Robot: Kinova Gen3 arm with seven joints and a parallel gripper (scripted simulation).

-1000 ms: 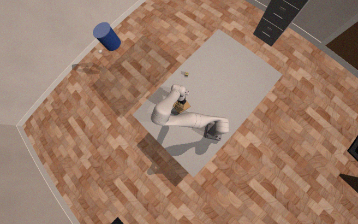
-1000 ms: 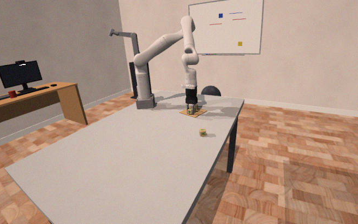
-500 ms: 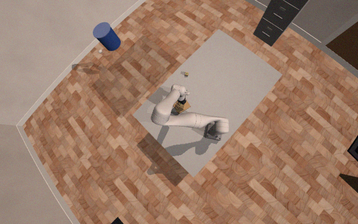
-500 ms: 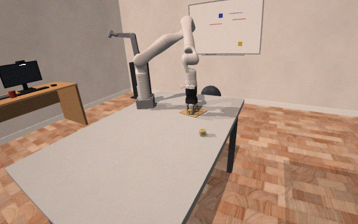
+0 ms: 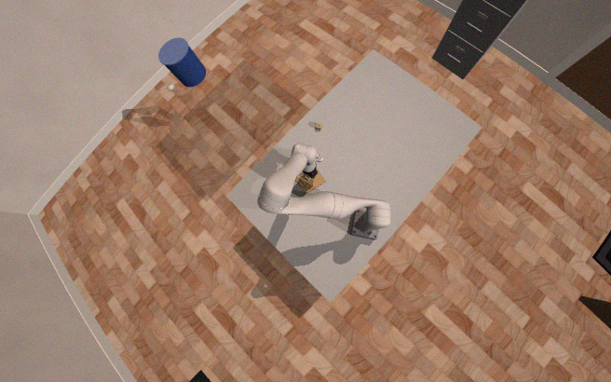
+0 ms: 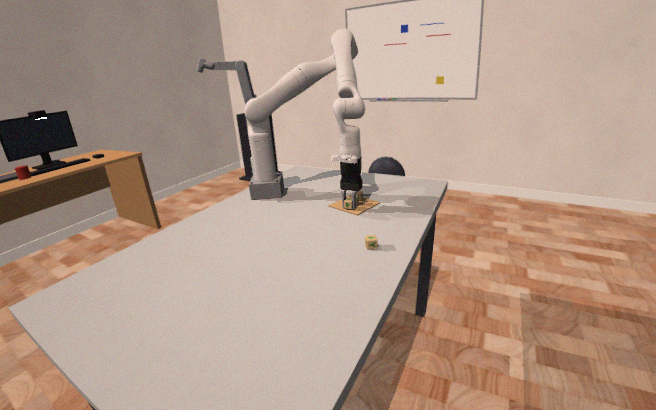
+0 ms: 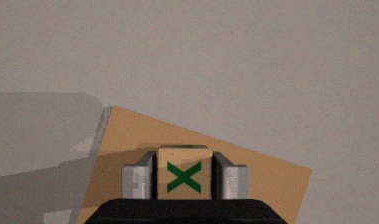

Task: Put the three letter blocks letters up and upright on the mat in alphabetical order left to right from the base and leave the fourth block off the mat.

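Note:
My gripper (image 6: 349, 203) (image 7: 183, 168) points down over the mat (image 5: 318, 182) (image 6: 358, 210) (image 7: 270, 175) and is shut on the X block (image 6: 348, 204) (image 7: 184, 167). Its green X faces up in the wrist view, between both fingers. The block is at mat level or just above it; contact cannot be told. Other wooden blocks (image 6: 359, 195) stand on the mat behind the fingers, partly hidden; their top letters cannot be read. Another block (image 5: 318, 126) (image 6: 371, 242) lies on the table, well off the mat, with a green mark on top. The mat looks flat.
The grey table (image 5: 393, 118) (image 6: 193, 280) carries the robot base (image 5: 363, 225) (image 6: 266, 186). The arm covers part of the mat in the top view. The table edge beyond the off-mat block is fairly close to it.

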